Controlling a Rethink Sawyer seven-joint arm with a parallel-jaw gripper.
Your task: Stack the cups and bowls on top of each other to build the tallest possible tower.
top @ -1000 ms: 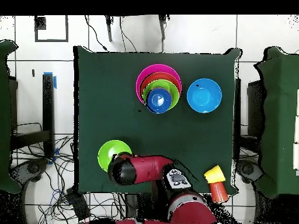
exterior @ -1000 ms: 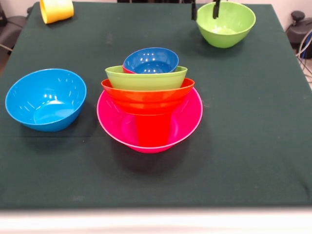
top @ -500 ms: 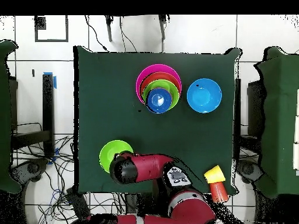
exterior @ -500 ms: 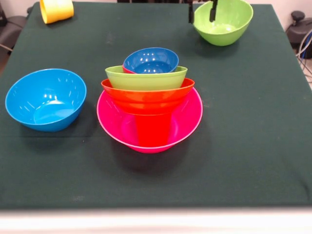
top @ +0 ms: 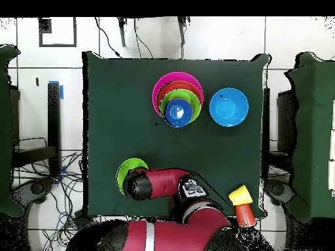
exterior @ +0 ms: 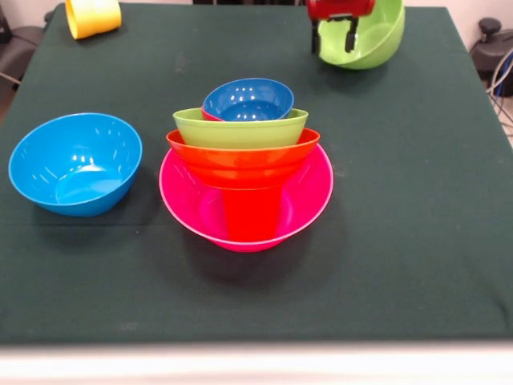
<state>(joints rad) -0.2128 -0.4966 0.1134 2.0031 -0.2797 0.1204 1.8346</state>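
Green cloth covers your table (exterior: 417,241). Your tool (exterior: 330,38) is open at the rim of the green bowl (exterior: 373,40), which has tilted since a second ago; the tower (exterior: 246,172) waits mid-table, well apart, ready to receive it.

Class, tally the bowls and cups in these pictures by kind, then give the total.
Bowls: 7 (pink bowl, orange bowl, stacked lime bowl, dark blue bowl, red bowl sliver, light blue bowl, separate lime bowl)
Cups: 3 (red cup, yellow cup, orange cup)
Total: 10
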